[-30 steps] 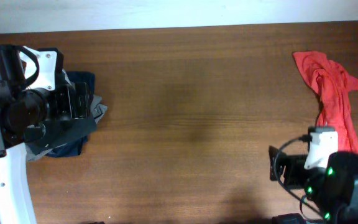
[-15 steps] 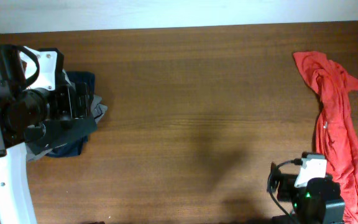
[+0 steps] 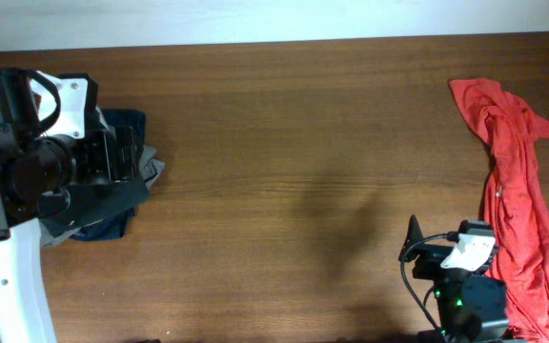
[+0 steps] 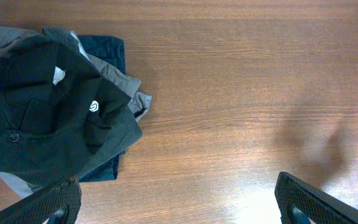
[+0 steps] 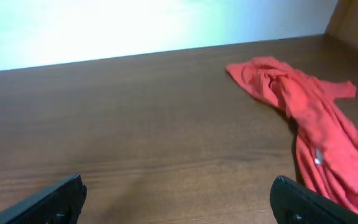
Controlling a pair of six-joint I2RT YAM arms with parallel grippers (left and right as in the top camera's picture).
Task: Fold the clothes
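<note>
The clothes (image 4: 42, 118), a black shirt with a small white printed mark, lie crumpled on top of a pile at the table's left side. In the overhead view the clothes (image 3: 103, 202) are mostly hidden under my left arm. My left gripper (image 4: 179, 208) hangs open above bare wood just right of the pile and holds nothing. One left fingertip (image 4: 48, 204) sits over the black fabric's lower edge. At the front right, my right gripper (image 5: 182, 205) is open and empty over bare table.
Under the black shirt lie a navy folded garment (image 4: 107, 56) and a grey one (image 4: 120, 78). A red-orange garment (image 3: 518, 191) is strewn along the right edge, also seen in the right wrist view (image 5: 309, 112). The right arm (image 3: 460, 281) is near the front edge.
The right arm has come down lower and turned, staying beside the red-orange garment. The left arm and the pile have not moved.
</note>
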